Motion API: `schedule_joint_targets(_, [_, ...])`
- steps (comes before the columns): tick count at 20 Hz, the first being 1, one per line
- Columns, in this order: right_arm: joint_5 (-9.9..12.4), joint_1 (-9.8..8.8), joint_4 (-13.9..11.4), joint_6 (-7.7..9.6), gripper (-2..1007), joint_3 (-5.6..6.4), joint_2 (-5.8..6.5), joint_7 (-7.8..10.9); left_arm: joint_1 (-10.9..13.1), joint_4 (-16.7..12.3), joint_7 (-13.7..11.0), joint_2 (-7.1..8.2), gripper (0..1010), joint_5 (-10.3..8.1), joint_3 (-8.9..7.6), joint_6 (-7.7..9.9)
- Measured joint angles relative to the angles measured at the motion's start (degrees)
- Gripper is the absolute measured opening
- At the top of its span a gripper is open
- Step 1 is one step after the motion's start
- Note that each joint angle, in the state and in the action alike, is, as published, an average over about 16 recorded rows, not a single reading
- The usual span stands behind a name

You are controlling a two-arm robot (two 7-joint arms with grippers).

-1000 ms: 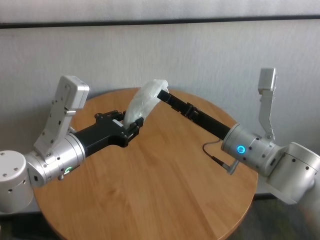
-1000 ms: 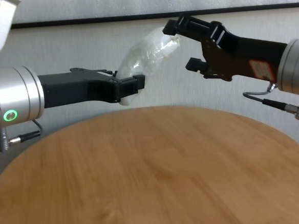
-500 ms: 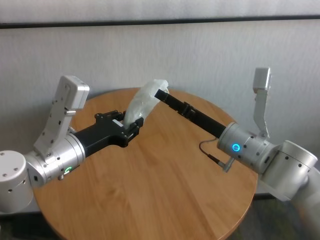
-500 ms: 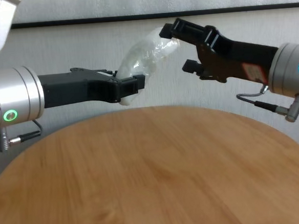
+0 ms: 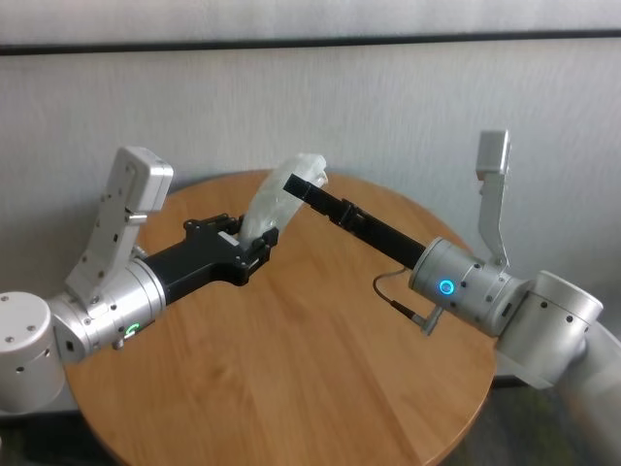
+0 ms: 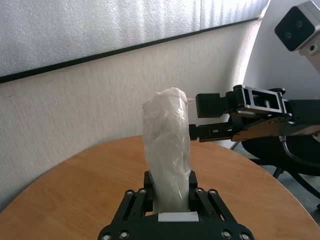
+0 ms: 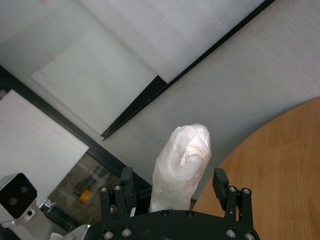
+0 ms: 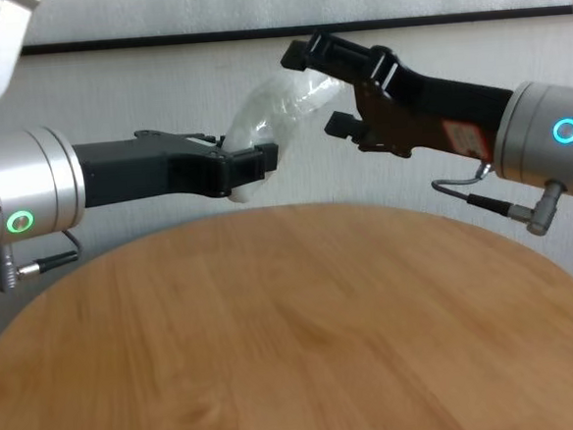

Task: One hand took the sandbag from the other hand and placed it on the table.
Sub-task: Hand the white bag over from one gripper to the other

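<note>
Green-ringed metal on your left marks the arm holding the load: your left tool [image 8: 249, 168] is clamped tight on the lower end of the sandbag [image 8: 282, 117], well above the desk [image 8: 295, 332]. In the left wrist view the sandbag [image 6: 167, 145] rises upright from between the closed fingers [image 6: 199, 200], its twisted tip pointing away from the tool. From the chest view the bag slants up and to the right, over the far part of the desk, touching nothing below. Moving left, your right tool [image 8: 319, 87], on the blue-ringed arm, has its jaws spread wide, one finger above the bag's upper end and one below. The right wrist view shows the sandbag [image 7: 181, 167] lying between those open fingers [image 7: 220, 185], with a gap on each side, so this tool grips nothing.
</note>
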Motion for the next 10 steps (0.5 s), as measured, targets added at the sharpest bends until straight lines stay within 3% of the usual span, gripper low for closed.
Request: schedule_joint_targets(10, [0.6, 1.93, 1.9, 0.03, 1002, -2.16, -0.20, 0.66, 0.0, 0.0, 0.0, 0.00, 400, 0.00, 0.00, 0.00])
